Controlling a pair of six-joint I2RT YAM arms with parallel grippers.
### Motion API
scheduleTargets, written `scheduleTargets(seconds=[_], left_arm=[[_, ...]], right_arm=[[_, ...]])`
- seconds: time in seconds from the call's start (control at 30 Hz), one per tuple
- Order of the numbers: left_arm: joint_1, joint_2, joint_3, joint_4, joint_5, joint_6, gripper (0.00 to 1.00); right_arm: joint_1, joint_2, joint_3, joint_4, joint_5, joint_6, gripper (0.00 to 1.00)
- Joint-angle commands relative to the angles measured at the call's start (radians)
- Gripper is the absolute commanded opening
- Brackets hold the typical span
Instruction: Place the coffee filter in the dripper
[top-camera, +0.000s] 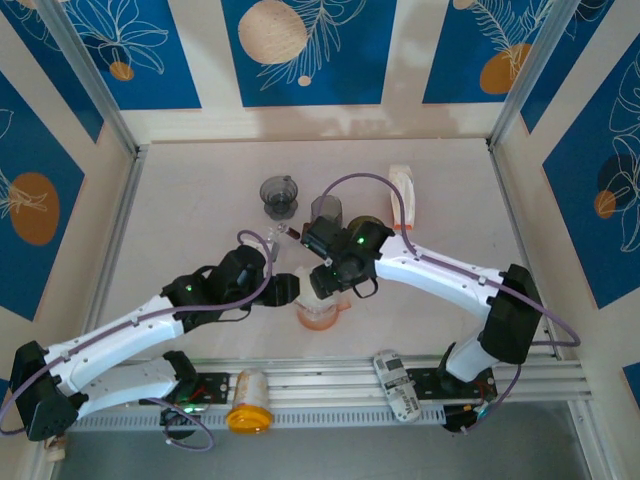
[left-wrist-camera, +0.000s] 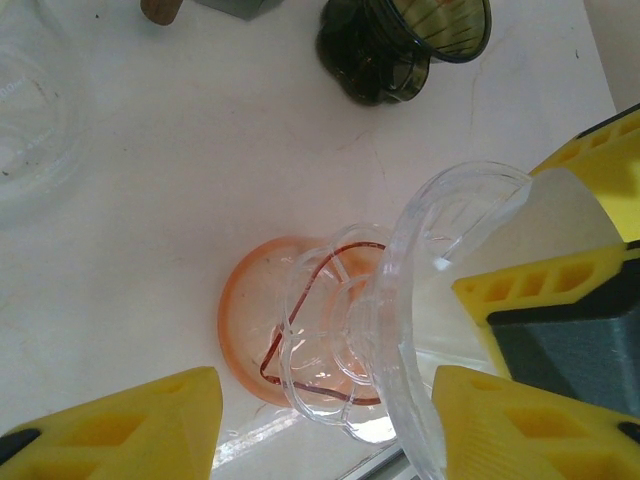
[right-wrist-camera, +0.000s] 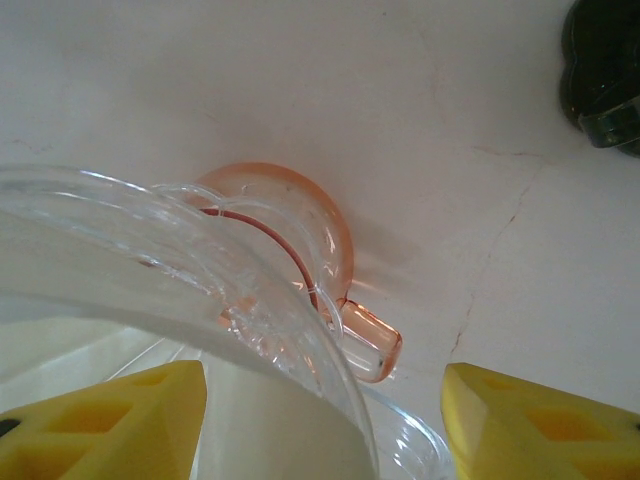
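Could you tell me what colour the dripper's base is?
Colourless base, clearest in left wrist view.

Dark smoky cup (top-camera: 280, 196) and white box (top-camera: 403, 192) at the back, orange-capped jar (top-camera: 248, 402) on near rail (top-camera: 315, 378)

l arm (top-camera: 130, 335) & r arm (top-camera: 440, 270) are seen bent inward, wrists pitched down, grippers close together. l gripper (left-wrist-camera: 325, 390) jaws are held apart; r gripper (right-wrist-camera: 325, 375) jaws likewise, wide.

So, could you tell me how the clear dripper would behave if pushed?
The dripper has a rim that seems wider than its clear base, so a high push may tip it. Its glossy clear wall looks stiff, probably slippery, and possibly fragile.
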Motion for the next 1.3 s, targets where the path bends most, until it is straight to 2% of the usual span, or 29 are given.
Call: scheduleTargets(seconds=[0.0,0.8,1.27], left_arm=[[0.010,0.005,-0.011,0.027,0.024,-0.012,0.58],[0.010,0.011,-0.036,0.052,0.036,-0.026,0.56],[0.010,0.009,-0.043,0.062,0.043,-0.033,0.52]], right_arm=[[-0.001,0.019,-0.013,-0.002,-0.001,-0.014,0.64],[0.008,0.092,-0.038,0.006,0.049,-0.024,0.64],[0.017,0.011,-0.018,0.022,0.068,-0.013,0.64]])
